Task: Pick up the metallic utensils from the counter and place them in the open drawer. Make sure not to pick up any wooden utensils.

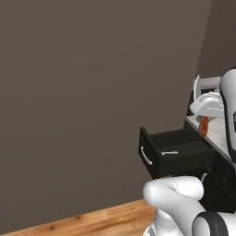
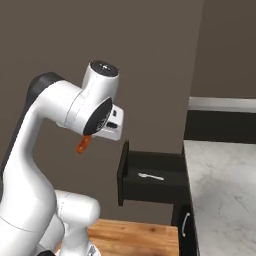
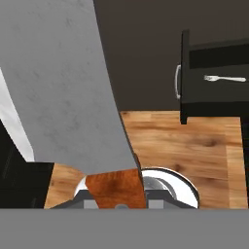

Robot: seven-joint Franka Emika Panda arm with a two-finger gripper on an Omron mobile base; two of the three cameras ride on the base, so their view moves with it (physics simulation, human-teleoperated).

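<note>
My gripper (image 3: 116, 197) is shut on the orange-brown wooden handle of a metal-bladed knife. Its end hangs below the hand (image 1: 203, 125) over the wooden floor. From the right base view the wooden piece (image 2: 82, 145) pokes out under the gripper (image 2: 87, 137), left of the open drawer (image 2: 123, 172). A silvery metallic fork (image 2: 151, 176) lies flat inside that black drawer (image 1: 148, 156), also seen as a fork (image 3: 224, 78) in the hand view behind the drawer front (image 3: 184, 78). The knife's blade runs beside the hand.
A dark brown wall (image 1: 92, 92) stands behind the drawer. Wooden floor (image 2: 135, 240) lies below it. A black cabinet door with a silver handle (image 2: 184, 225) sits under the counter (image 2: 225, 190).
</note>
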